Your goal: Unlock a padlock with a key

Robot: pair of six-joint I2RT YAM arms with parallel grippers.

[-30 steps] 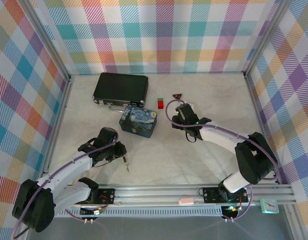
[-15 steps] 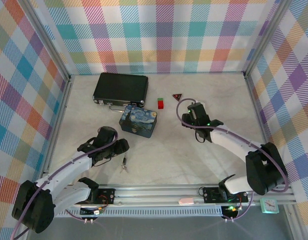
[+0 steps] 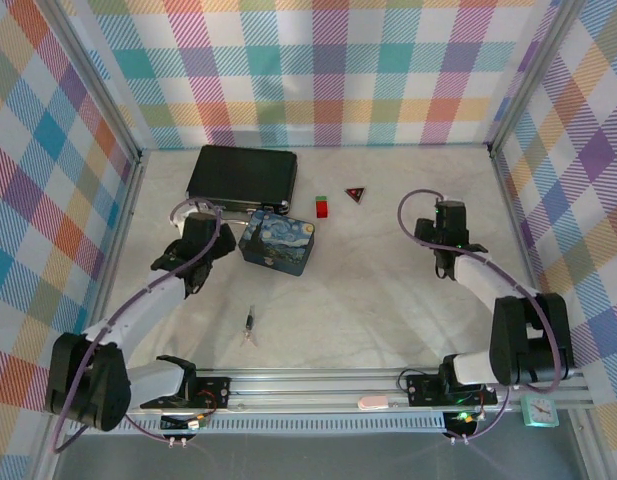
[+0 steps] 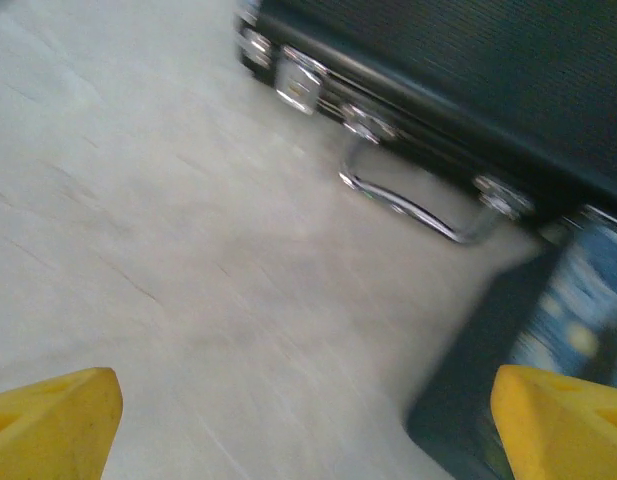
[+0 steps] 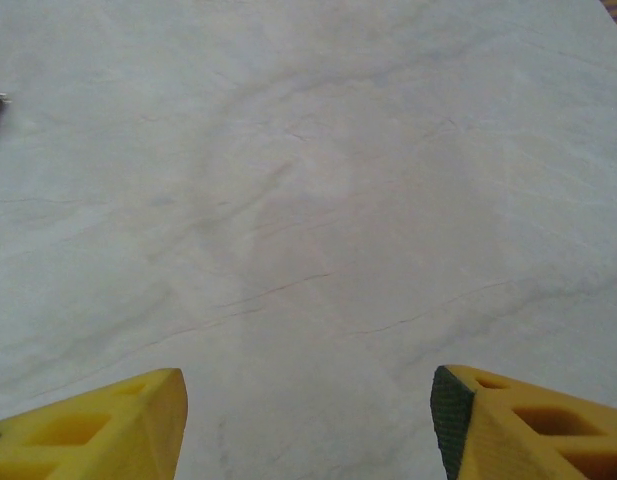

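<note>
Left end effector (image 4: 306, 425) and right end effector (image 5: 308, 405) gape empty — key (image 3: 249, 324) lies on table (image 3: 388, 300)

Was shut in by checked walls (image 3: 328, 70) on the far side, the left and the right, with squares of pink, blue, green, yellow and orange. Had grey metal posts (image 3: 101, 85) in the far corners. Was floored with a pale tabletop (image 3: 388, 300), white-grey with thin cracks like marble. Was edged at the near side by a silver rail (image 3: 328, 385). Was lit softly and evenly, with only faint shadows.
</note>
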